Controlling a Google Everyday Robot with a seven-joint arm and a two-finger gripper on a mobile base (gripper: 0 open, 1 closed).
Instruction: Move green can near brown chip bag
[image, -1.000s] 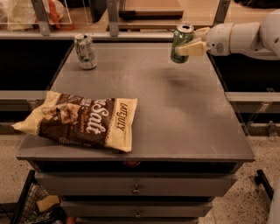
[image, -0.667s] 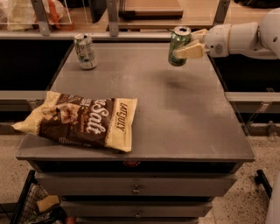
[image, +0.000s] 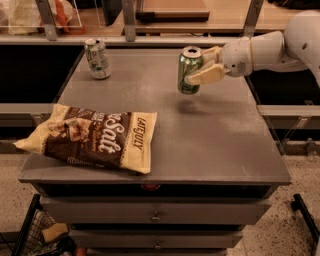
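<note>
Grey table (image: 215, 145) fills my view, with drawers stacked below its front edge and a wooden shelf running behind it at 12 o'clock. Coming in from 2 o'clock is the white arm (image: 280, 47), reaching across the back right corner. Next down in size, the brown chip bag (image: 95, 137) lies flat at 8 o'clock on the tabletop, crinkled, its cream end hanging just over the left edge, white "Salt" lettering facing up. Then the end effector (image: 197, 66), up at 1 o'clock: I see it clamped on the green can (image: 186, 65), one tan finger behind the top and one across the lower side. The can is held upright and looks lifted clear of the surface, its shadow on the table just beneath. It sits well apart from the bag. Last, a paler can (image: 97, 59) stands alone at 11 o'clock near the back left corner.
</note>
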